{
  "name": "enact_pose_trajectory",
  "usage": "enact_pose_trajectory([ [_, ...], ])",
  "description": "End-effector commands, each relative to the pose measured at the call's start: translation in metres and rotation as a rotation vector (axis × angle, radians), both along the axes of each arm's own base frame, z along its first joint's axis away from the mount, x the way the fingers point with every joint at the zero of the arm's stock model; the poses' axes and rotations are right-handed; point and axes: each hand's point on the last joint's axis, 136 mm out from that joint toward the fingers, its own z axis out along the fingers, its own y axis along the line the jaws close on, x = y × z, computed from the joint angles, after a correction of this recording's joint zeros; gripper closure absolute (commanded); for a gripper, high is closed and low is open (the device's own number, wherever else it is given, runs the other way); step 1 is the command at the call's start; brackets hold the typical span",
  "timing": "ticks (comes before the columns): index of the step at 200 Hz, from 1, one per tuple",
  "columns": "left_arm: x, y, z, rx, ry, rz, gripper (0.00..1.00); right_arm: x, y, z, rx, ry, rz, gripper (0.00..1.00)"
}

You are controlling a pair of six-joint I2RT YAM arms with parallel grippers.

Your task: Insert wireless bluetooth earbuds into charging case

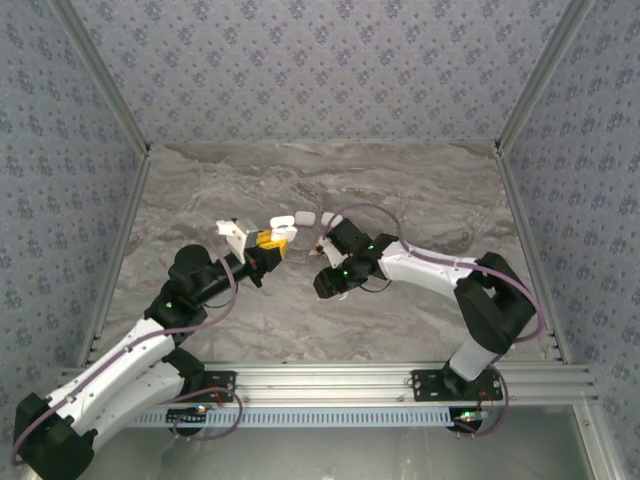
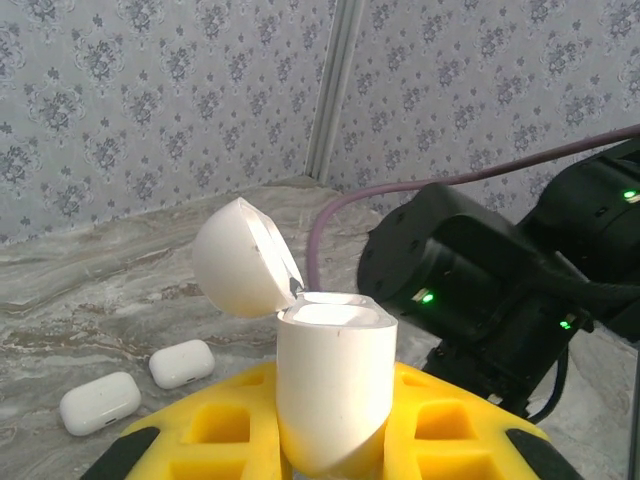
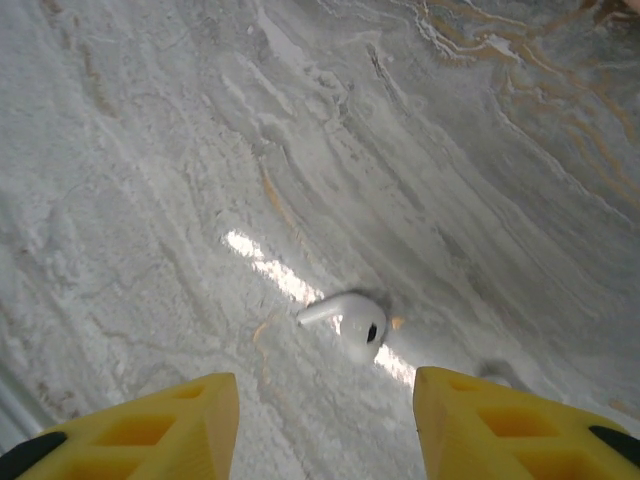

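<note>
Beneath your spread right end effector (image 3: 322, 400): one earbud (image 3: 352, 325), loose. Centre it before closing; left end effector (image 2: 335, 425) grips the open case (image 2: 335, 350).

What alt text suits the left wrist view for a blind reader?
An open white case, lid hinged back, stands gripped in the yellow left tool. Two closed cases lie on the marble table at its left; the black right arm is close on the right.

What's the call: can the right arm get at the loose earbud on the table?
Probably yes. The earbud lies on bare table just ahead of the right gripper, jaws parted; nothing covers it. The left gripper, shut on the charging case, is off to one side.
</note>
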Motion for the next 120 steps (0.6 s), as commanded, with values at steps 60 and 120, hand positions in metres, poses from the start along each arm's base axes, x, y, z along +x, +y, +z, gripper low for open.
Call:
enact_pose_trajectory([
  [60,-0.001,0.002,0.007,-0.007,-0.032,0.012,1.0,0.006,-0.002,-0.024,-0.173,-0.002,0.014,0.56],
  [120,-0.002,0.003,0.007,-0.009,-0.027,0.012,1.0,-0.002,0.004,-0.038,-0.2,0.03,0.044,0.63],
])
